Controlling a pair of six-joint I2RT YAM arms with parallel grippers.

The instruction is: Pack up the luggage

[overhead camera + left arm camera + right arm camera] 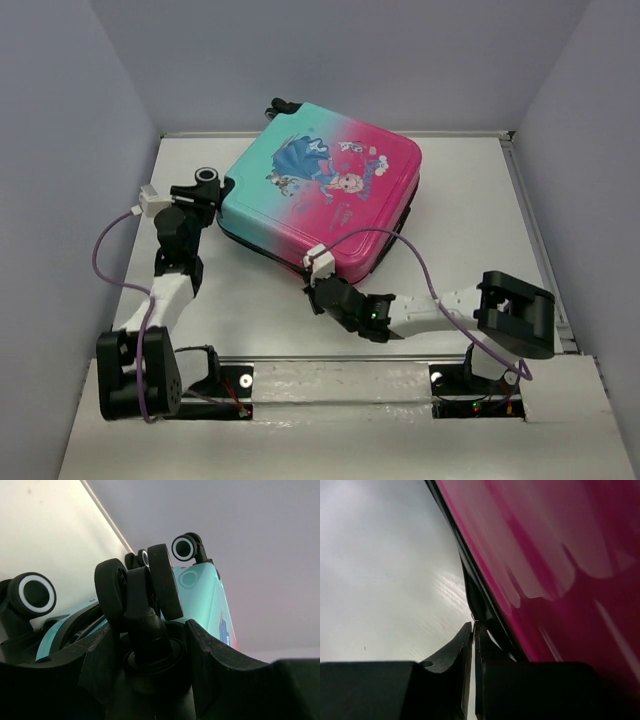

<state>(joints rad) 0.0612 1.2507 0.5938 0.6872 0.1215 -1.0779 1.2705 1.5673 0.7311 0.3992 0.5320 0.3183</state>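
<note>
The luggage lies flat and closed on the white table, teal at the left, pink at the right, princess print up. My left gripper is at its left corner; in the left wrist view its jaws are closed round the stem of a black caster wheel, with the teal shell behind. My right gripper is at the near pink corner; in the right wrist view its fingers are pressed together at the black zipper trim under the pink shell.
Grey walls close in the table at the back and both sides. A raised rail runs along the right edge. More black wheels stick out at the luggage's far corner. Purple cables loop off both arms.
</note>
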